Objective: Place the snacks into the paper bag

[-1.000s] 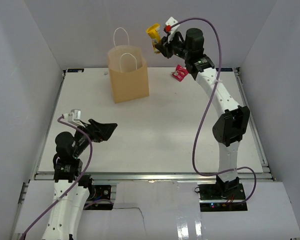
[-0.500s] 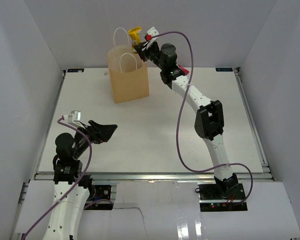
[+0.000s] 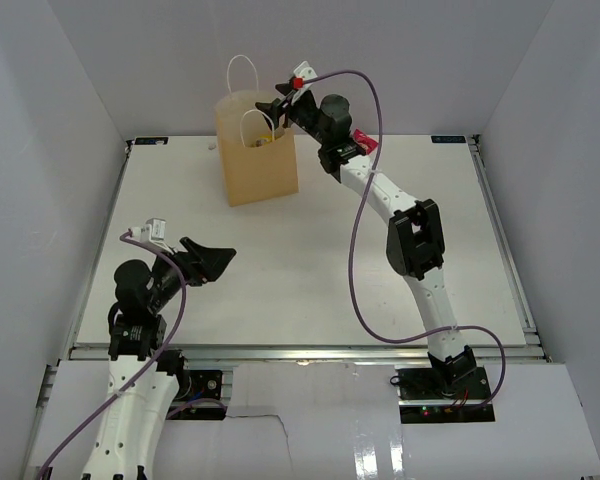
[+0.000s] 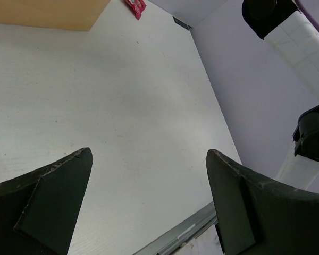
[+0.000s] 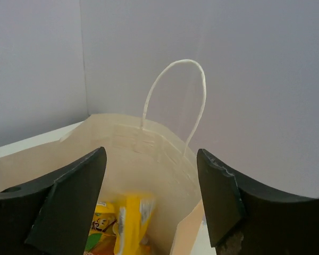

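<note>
Tan kraft, the paper bag point(image 3: 258, 165) stands upright near the far edge of the counter point(image 3: 330, 250), toward its far left corner, with both white cord handles point(image 3: 243, 70) raised. We see the right hand point(image 3: 273, 112) poised directly over the bag's mouth. In its wrist view the right hand point(image 5: 150, 154) has its jaws spread apart with nothing between them. Below them a yellow packet point(image 5: 130, 223) lies inside the bag point(image 5: 127, 133), with other yellow wrappers beside it. A pink-red packet point(image 3: 366, 144) lies on the counter near the far edge, to the right of the bag and partly hidden by the right arm point(image 3: 380, 195). The left hand point(image 3: 208, 260) hangs above the near left part of the counter, well apart from the bag. Its wrist view shows the left hand point(image 4: 148, 154) wide open and empty over bare counter point(image 4: 122, 95).
</note>
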Robot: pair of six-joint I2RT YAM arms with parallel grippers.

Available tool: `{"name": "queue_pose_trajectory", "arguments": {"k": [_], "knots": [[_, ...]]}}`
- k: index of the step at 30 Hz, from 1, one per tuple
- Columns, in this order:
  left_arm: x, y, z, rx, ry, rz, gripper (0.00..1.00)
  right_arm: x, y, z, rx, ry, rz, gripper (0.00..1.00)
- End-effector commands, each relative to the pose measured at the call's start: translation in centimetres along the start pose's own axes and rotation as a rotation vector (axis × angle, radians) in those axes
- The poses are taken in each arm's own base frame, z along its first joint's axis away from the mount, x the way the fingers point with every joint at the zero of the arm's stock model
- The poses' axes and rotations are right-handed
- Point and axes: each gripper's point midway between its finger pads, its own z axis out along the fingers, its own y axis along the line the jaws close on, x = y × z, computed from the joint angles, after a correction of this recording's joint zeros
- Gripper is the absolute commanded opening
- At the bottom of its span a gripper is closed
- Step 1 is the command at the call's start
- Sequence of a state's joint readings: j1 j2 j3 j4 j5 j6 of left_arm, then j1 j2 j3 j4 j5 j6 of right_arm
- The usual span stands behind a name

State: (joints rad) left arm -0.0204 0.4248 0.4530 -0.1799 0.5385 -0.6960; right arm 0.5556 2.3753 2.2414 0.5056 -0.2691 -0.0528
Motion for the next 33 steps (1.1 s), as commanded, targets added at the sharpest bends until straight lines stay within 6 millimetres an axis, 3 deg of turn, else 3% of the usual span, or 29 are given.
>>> {"name": "queue_pose_trajectory", "arguments": {"k": [1, 5, 8, 11, 14, 15, 18, 20, 22, 23, 25, 26, 28, 31, 33], "knots": [[-0.8, -0.3, 0.2, 0.009, -0.015, 0.026, 0.98, -2.1, -0.6, 0.1, 0.002, -0.077, -0.040, 0.75], [-0.8, -0.3, 0.3, 0.012, -0.016, 0.025, 0.98, -4.1, -2.2, -0.3, 0.027, -0.107, -0.043, 0.79], [-1.0, -0.3, 0.5, 0.012, -0.016, 0.032, 0.98, -5.3, -5.1, -1.1, 0.102, -0.097, -0.012, 0.77], [-0.9, -0.2, 0.6, 0.011, -0.010, 0.032, 0.98, -3.7, -9.2, -2.9, 0.219, 0.001, 0.048, 0.70], [-0.9, -0.1, 0.7, 0.010, -0.004, 0.032, 0.98, 0.8, -11.6, -5.6, 0.313, 0.157, 0.093, 0.67], [-0.7, 0.1, 0.7, 0.005, -0.003, 0.028, 0.98, 3.2, -12.9, -7.2, 0.351, 0.225, 0.097, 0.67], [-0.6, 0.4, 0.8, -0.001, 0.006, 0.022, 0.98, 8.6, -14.4, -10.4, 0.387, 0.406, 0.074, 0.68], [-0.4, 0.6, 1.0, -0.009, 0.015, 0.009, 0.98, 11.0, -14.7, -11.7, 0.366, 0.498, 0.004, 0.70], [-0.2, 0.8, 1.2, -0.011, 0.023, -0.001, 0.98, 11.8, -15.7, -12.2, 0.374, 0.545, -0.057, 0.74], [-0.1, 1.0, 1.4, -0.015, 0.028, -0.009, 0.98, 14.4, -15.7, -13.1, 0.369, 0.618, -0.067, 0.75], [-0.2, 1.1, 1.5, -0.018, 0.029, -0.014, 0.98, 14.9, -16.5, -13.2, 0.356, 0.670, -0.141, 0.80], [-0.1, 1.3, 1.7, -0.023, 0.035, -0.022, 0.98, 17.7, -16.8, -14.3, 0.374, 0.745, -0.155, 0.81], [-0.1, 1.4, 1.9, -0.028, 0.040, -0.032, 0.98, 18.8, -17.6, -15.1, 0.395, 0.799, -0.244, 0.84], [0.0, 1.8, 2.3, -0.039, 0.051, -0.048, 0.98, 22.3, -17.6, -16.8, 0.408, 0.903, -0.382, 0.91], [0.1, 2.0, 2.5, -0.042, 0.054, -0.053, 0.98, 23.3, -17.3, -17.1, 0.386, 0.927, -0.419, 0.91]]}}
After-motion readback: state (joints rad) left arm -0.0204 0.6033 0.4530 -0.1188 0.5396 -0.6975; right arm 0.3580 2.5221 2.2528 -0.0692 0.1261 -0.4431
